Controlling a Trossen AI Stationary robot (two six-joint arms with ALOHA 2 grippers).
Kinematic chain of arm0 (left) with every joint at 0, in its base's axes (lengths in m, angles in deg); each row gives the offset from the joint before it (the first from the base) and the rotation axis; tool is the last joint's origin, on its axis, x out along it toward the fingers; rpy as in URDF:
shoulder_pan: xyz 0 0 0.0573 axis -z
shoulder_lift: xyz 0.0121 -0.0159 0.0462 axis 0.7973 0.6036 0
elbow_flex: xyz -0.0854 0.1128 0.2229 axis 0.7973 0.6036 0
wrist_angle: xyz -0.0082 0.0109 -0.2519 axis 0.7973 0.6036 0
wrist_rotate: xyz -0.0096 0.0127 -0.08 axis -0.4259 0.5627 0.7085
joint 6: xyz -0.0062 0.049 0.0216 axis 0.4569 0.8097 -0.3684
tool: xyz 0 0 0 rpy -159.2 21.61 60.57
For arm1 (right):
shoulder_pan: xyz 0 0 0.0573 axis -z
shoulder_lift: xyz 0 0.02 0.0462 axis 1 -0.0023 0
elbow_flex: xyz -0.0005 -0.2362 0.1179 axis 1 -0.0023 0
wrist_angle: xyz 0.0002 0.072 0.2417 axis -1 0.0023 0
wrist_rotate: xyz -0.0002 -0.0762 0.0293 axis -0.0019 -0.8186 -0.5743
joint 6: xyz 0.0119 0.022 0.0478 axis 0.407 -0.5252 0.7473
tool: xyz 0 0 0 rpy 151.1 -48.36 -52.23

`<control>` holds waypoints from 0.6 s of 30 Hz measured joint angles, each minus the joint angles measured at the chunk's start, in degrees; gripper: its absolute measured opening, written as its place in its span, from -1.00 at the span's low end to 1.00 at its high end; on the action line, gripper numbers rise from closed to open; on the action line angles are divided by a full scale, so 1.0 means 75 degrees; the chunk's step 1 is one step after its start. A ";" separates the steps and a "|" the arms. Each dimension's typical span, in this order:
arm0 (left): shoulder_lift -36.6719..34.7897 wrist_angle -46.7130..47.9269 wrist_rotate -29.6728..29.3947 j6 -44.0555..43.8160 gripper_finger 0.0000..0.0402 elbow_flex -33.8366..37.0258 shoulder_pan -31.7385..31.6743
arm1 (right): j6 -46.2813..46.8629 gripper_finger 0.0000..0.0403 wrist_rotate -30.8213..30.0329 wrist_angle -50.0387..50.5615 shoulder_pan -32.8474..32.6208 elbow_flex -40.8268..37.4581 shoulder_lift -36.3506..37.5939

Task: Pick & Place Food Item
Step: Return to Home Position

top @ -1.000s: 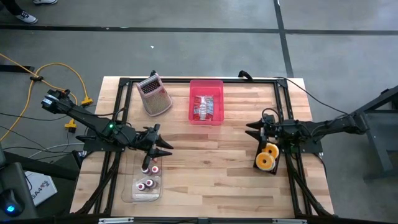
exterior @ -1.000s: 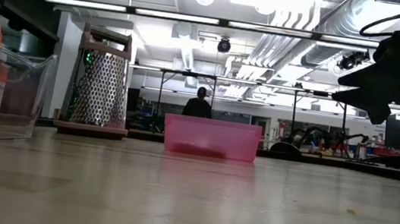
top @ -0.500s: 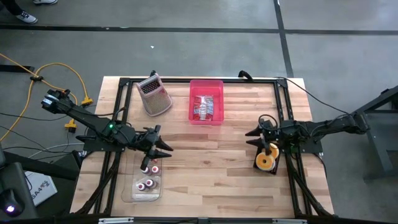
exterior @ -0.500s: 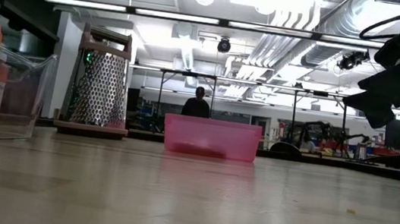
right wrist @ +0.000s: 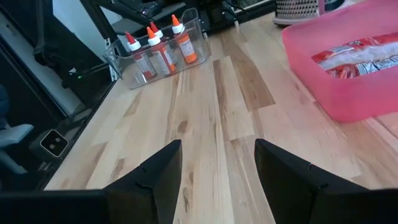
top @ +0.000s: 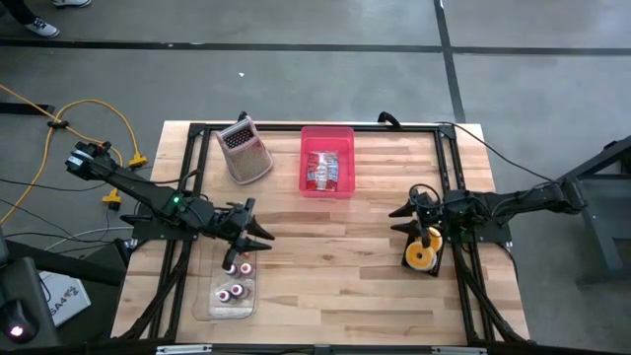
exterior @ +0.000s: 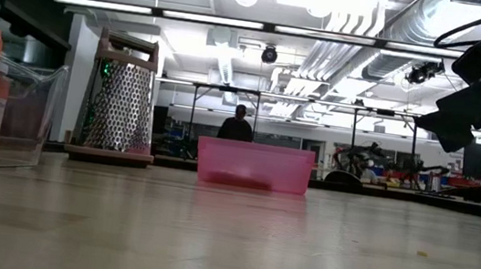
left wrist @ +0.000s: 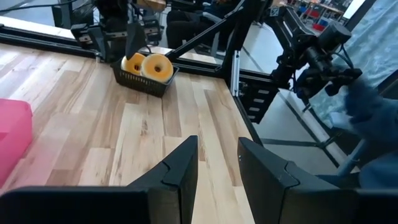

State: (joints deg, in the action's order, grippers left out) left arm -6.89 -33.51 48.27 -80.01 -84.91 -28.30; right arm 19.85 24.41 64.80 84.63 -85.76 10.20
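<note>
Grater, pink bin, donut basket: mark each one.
grater [exterior: 122,103], low view, on its perforated metal face
pink bin [exterior: 255,167], low view, on its front wall
donut basket [left wrist: 141,83], left wrist view, on its black mesh side

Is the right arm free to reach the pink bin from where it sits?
Probably yes. The right gripper, open and raised beside the black basket, has only bare table between it and the pink bin.

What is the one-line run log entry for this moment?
left hand: open, empty, by bottle tray | right hand: open, empty, by black bin | donuts: in bin
</note>
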 joint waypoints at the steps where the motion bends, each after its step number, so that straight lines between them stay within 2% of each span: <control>1: 0.0000 -0.0001 0.0001 0.0047 -0.46 0.0000 0.0000 | -0.0003 -0.06 0.0000 -0.0004 0.0000 0.0000 0.0000; 12: -0.0246 0.0118 0.0000 0.1038 -0.46 0.0000 0.0000 | -0.0003 -0.06 -0.0015 -0.0020 0.0000 -0.0003 0.0000; 18: -0.0643 0.0767 0.0054 0.1174 -0.46 0.0010 -0.0001 | -0.0003 -0.06 -0.0015 -0.0023 0.0000 -0.0003 0.0000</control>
State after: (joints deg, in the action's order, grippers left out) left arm -11.71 -27.76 48.68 -71.20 -84.84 -28.30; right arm 19.83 24.30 64.63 84.63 -85.78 10.20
